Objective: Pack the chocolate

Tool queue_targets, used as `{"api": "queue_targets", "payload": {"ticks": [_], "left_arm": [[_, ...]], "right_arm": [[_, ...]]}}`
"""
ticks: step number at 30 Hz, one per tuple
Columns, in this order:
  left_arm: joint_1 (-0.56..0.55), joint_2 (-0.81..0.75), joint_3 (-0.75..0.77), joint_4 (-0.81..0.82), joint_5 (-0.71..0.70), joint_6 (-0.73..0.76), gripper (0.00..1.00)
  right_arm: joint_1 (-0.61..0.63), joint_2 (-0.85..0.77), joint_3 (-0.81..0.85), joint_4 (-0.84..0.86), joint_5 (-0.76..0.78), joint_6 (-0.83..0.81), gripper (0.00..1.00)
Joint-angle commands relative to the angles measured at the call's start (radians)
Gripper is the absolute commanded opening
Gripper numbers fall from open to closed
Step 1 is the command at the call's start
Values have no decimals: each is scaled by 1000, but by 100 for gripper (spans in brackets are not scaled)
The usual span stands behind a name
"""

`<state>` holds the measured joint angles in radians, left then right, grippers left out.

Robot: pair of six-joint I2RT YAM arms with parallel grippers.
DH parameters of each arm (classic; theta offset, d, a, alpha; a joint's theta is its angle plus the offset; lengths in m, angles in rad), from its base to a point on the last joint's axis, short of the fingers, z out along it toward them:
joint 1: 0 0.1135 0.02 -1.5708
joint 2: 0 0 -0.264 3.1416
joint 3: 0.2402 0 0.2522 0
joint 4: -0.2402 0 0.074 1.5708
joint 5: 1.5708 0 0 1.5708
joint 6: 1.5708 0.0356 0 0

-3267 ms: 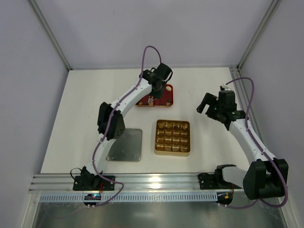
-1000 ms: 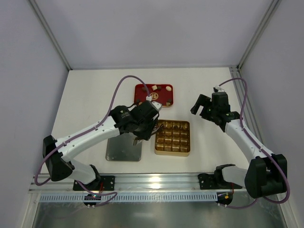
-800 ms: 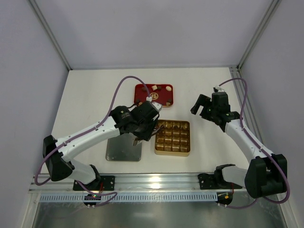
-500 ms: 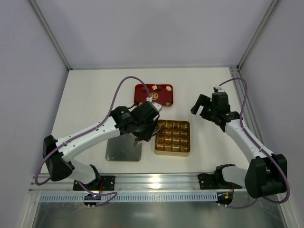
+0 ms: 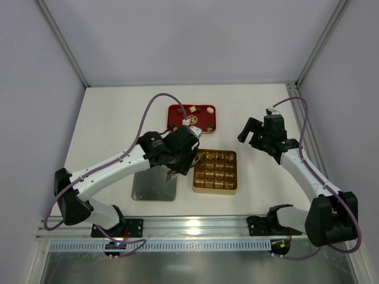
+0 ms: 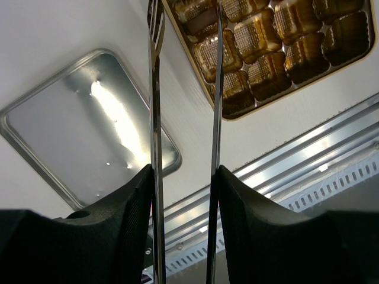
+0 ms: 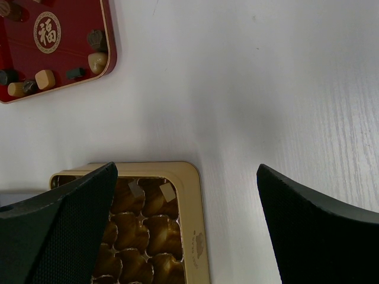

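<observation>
Bright, even overhead light; white glare on the metal plate (image 6: 112,112); right gripper (image 7: 186,177) dark, soft-edged

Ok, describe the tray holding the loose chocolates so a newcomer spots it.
On the white table, look at the far side, beyond the gold tray of square compartments. It is the red rectangular tray, the only one bearing a round gold emblem.

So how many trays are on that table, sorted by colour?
Red tray: 1
Gold tray: 1
Silver tray: 1
Total: 3
</observation>
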<state>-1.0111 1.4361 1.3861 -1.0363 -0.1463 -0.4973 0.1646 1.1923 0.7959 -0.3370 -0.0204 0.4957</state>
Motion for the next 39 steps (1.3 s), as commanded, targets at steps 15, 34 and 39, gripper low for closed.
{"api": "queue_targets", "payload": {"ticks": [15,34,39], "left_arm": [[356,447,586,99,-147,163,49],[408,761,801,188,-133,167,42],[408,779,800,193,-114,161,41]], "right_arm": [[6,18,63,3,-32,-29,100],[6,1,35,13,-35,-36,100],[4,3,32,13,-32,-40,100]]}}
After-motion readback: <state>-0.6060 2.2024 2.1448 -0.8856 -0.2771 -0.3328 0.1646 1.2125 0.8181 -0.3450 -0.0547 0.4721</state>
